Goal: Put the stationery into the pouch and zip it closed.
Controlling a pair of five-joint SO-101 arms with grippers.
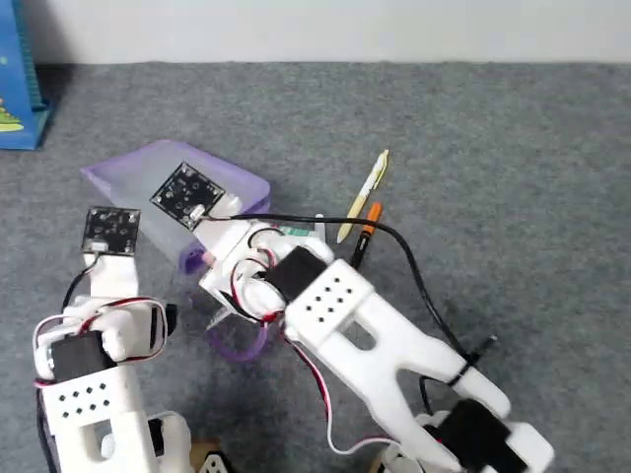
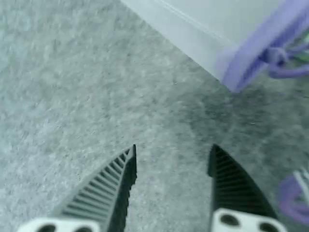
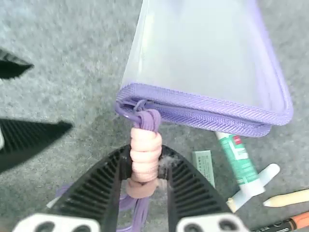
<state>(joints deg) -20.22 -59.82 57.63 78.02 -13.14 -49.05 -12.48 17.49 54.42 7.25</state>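
A big part of the pouch (image 1: 138,169) was hidden under the right arm (image 1: 335,305) in the high view. The green and white pen (image 1: 296,230) peeked out from under that arm and was too small to tell much about. The blue box (image 1: 18,79) was cut off by the edge.

In the right wrist view, the cream pen (image 3: 287,198) and the orange pen (image 3: 289,223) ran off the edge. The left gripper (image 3: 50,96) was cut off too. The bottom of the pink pull (image 3: 144,154) showed between the right gripper's (image 3: 146,162) fingers.

In the left wrist view, the pouch (image 2: 207,24) looked blurry and was cut off.
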